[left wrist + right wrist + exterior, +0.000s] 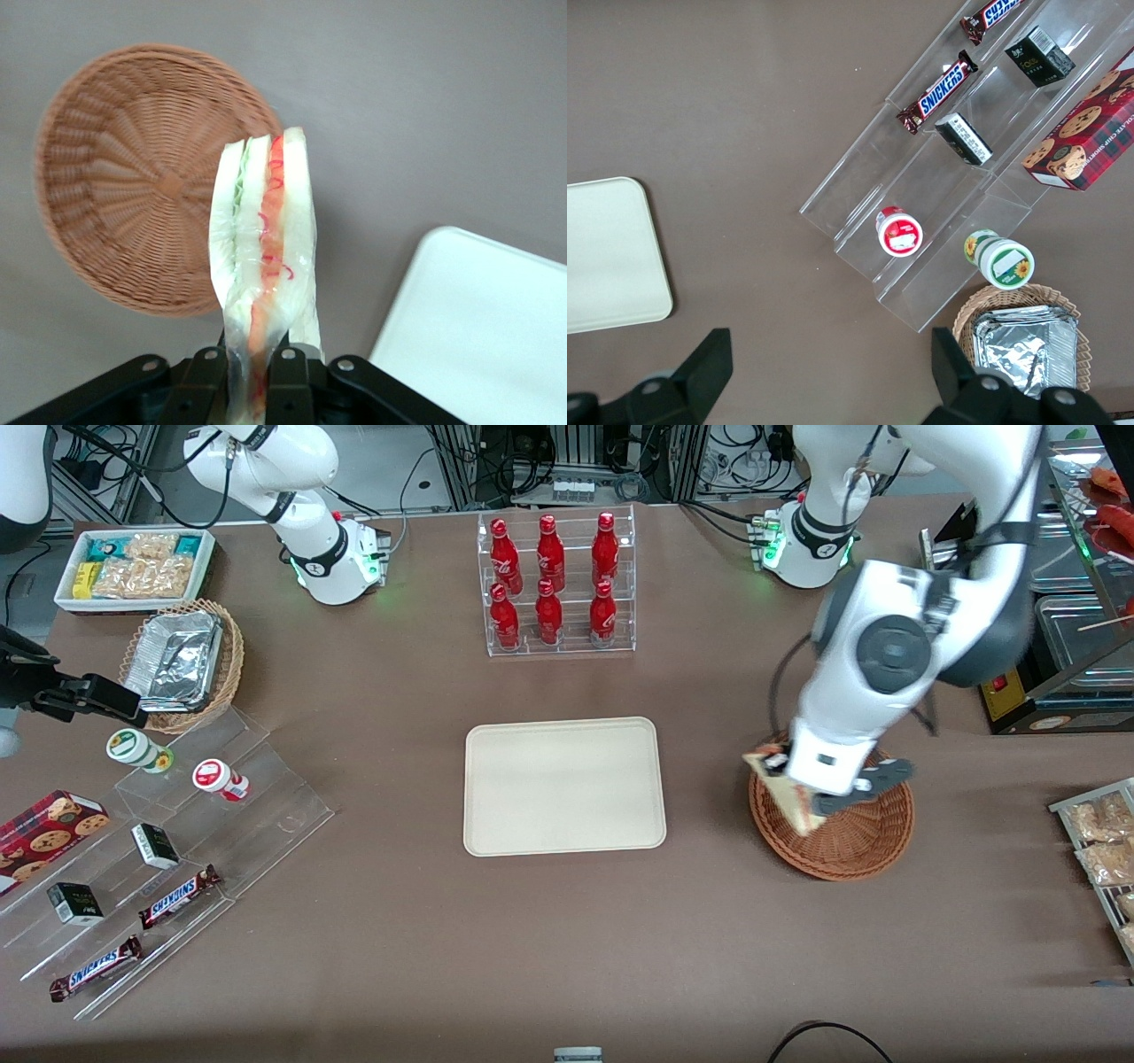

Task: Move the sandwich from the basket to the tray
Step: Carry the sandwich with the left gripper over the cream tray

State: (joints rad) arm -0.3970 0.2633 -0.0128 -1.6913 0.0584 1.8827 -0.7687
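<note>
Gripper (811, 797) of the left arm hangs above the reddish-brown wicker basket (842, 841), clamped on the wrapped sandwich (784, 788), with the cream tray (564, 786) lying apart toward the parked arm's end. From the wrist, both fingers (288, 376) pinch the sandwich (266, 257) above the basket (133, 177), with the tray (487, 328) near.

You're looking at a robotics lab dressed as a shop.
Cables (567, 460) are trailing above the table (399, 957); soda bottles (551, 584) and Snickers bars (177, 896) are sitting in acrylic displays.
</note>
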